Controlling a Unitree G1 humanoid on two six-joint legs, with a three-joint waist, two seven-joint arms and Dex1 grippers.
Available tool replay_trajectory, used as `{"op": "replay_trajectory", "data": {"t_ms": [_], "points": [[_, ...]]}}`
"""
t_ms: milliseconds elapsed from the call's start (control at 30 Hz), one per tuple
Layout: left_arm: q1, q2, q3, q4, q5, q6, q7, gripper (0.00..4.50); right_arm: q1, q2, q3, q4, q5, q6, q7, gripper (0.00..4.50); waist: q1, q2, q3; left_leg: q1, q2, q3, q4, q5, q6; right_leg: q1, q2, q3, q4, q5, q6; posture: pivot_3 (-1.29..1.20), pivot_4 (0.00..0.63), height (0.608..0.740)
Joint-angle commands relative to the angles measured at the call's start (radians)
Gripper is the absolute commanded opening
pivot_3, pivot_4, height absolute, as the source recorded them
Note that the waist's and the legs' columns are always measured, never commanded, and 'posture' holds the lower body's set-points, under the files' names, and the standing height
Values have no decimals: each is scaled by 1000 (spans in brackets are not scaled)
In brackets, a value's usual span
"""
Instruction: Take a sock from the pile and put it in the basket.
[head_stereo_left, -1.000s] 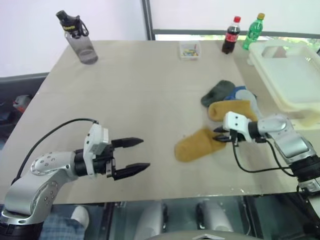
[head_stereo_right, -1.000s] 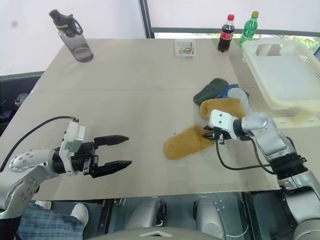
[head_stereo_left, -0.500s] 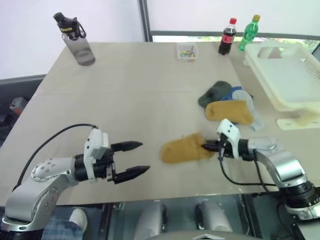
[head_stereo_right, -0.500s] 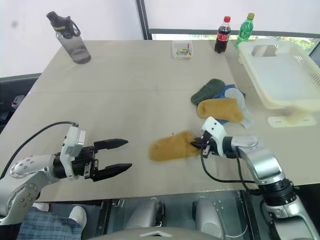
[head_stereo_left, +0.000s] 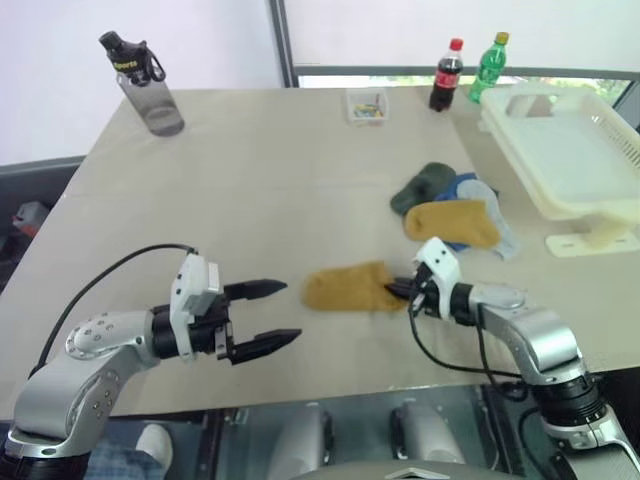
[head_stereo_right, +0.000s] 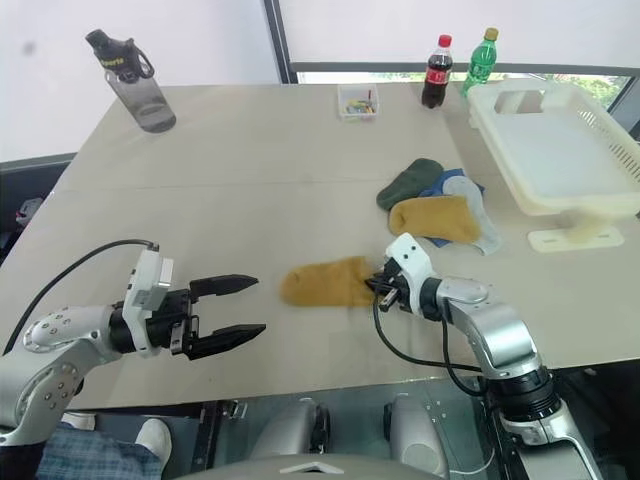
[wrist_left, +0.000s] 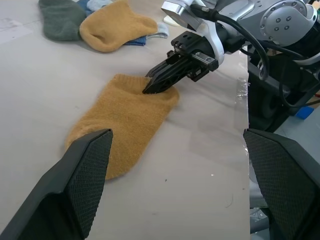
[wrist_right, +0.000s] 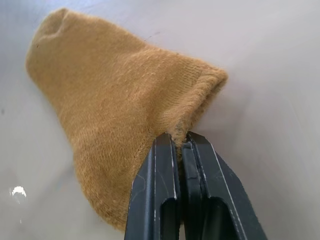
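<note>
Mustard-yellow sock (head_stereo_left: 345, 287) flat on table (head_stereo_left: 250, 190), cuff edge pinched in right gripper (head_stereo_left: 402, 291), apart from the pile (head_stereo_left: 452, 208), with the basket (head_stereo_left: 570, 150) at far right and left gripper (head_stereo_left: 268, 314) fingers spread wide, holding nothing.

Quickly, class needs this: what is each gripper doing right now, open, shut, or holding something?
Left gripper: open, holding nothing, above the table.
Right gripper: shut on the cuff of the mustard sock.
</note>
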Motion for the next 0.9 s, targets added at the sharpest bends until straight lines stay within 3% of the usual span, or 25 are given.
{"op": "replay_trajectory", "data": {"t_ms": [33, 100, 200, 267, 300, 433, 733, 900], "points": [[-10, 1, 3, -5, -1, -15, -7, 4500, 22, -70, 65, 42, -14, -42, 82, 62, 3, 0, 0, 0, 0, 0, 0, 0, 0, 0, 0, 0, 0, 0, 0, 0, 150, 740], [-12, 0, 1, -4, 0, -16, -5, 4500, 12, -96, 73, 60, -13, -73, 104, 62, 8, 0, 0, -1, 0, -1, 0, 0, 0, 0, -1, -1, -2, 0, 0, 0, 150, 740], [-9, -4, -1, -7, 2, -20, 0, 4500, 0, -115, 81, 82, -17, -109, 124, 912, 10, 0, 0, -2, 0, -1, 0, 0, 0, 0, -1, -1, -3, 0, 0, 0, 150, 740], [-2, -7, 3, -13, 0, -21, 4, 4500, -6, -123, 86, 91, -21, -123, 134, 1941, 11, 0, 0, -2, 0, -1, 0, 0, 0, 0, -1, -2, -3, 0, 0, 0, 150, 740], [2, -8, 4, -15, 0, -21, 4, 4500, -7, -126, 87, 91, -24, -132, 136, 2202, 9, 0, 0, -2, 0, -1, 0, 0, 0, 0, -1, -2, -3, 0, 0, 0, 150, 740], [7, -9, 13, -16, 0, -26, 8, 4500, 2, -162, 70, 50, -30, -135, 135, 3966, 8, 0, 0, 0, 0, -2, 0, 0, 0, 1, -2, -1, -1, 0, 0, 0, 150, 740], [-39, 27, 41, 43, 3, -43, -24, 4500, 2, -293, -79, -44, 38, -160, 170, 3966, 34, 3, 2, -7, -2, -5, 0, 0, 0, -2, -5, -6, -5, 0, 0, 0, 150, 740], [-89, 10, 40, 82, 1, -75, -31, 4500, -102, -227, -179, 84, -12, -219, -1, 3966, 23, 4, 3, -18, -3, -5, 1, 0, 0, -12, -4, -5, -3, 0, 0, 0, 150, 740]]}}
